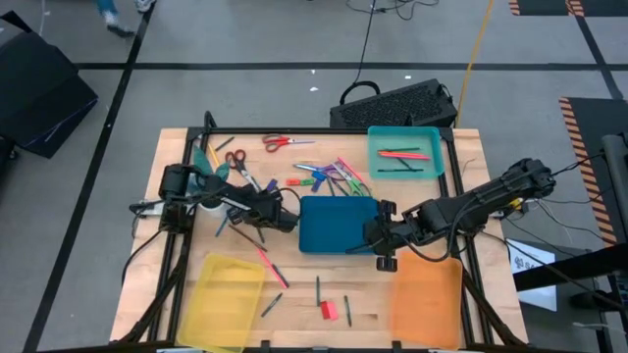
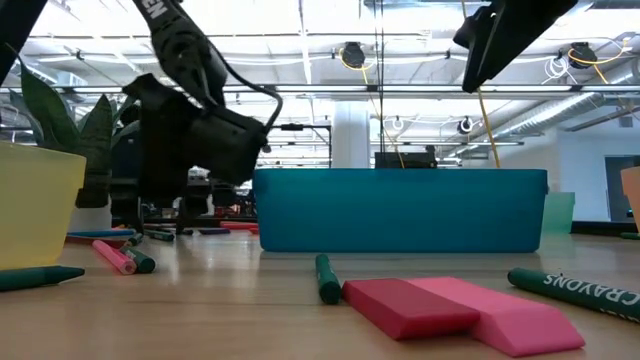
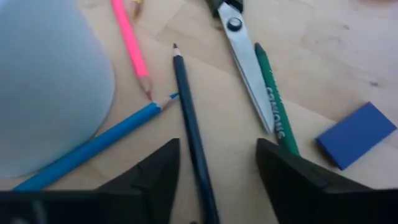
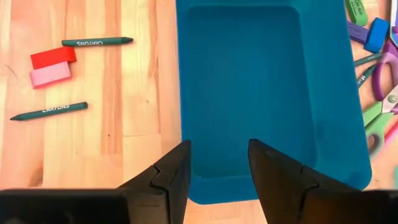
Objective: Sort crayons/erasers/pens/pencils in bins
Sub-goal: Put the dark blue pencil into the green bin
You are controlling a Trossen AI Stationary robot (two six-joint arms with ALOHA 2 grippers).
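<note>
Pencil lies between left tool's parted fingers, ungripped.

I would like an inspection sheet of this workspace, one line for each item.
Surface: wooden table, bare between items.
Job's things: dark blue bin empty at the centre; teal bin holds sticks; yellow bin and orange bin at the front; red eraser touching pink eraser.
Clutter: scissors, crayons, pencils.
Grippers: left pincer open over a dark pencil; right pincer open over the dark blue bin's rim.
Cables: yellow cable on the floor.
Surroundings: black case behind the table.
</note>
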